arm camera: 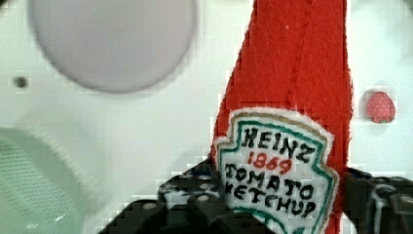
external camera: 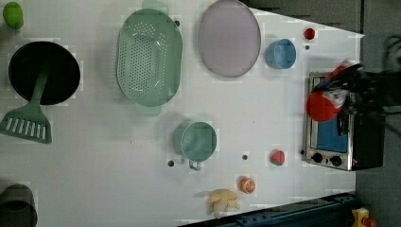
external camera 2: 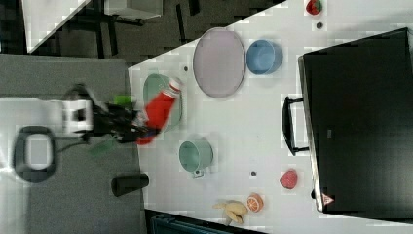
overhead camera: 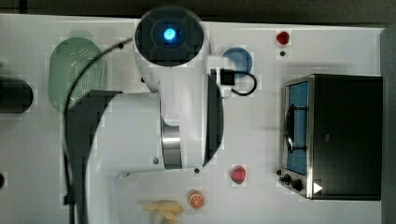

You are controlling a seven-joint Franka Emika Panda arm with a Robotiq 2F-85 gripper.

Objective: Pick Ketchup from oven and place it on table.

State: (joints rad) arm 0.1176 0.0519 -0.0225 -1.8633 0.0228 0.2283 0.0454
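One ketchup (arm camera: pixel 287 122) in one gripper (arm camera: pixel 272 204).

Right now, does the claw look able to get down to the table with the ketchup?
Probably yes: bare table lies beneath the held ketchup, with the plate and strawberry toy off to the sides.

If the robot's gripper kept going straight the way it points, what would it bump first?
Probably the bare white table: the gripper, shut on the ketchup, points down between the grey plate and the strawberry toy. Depth is unclear.
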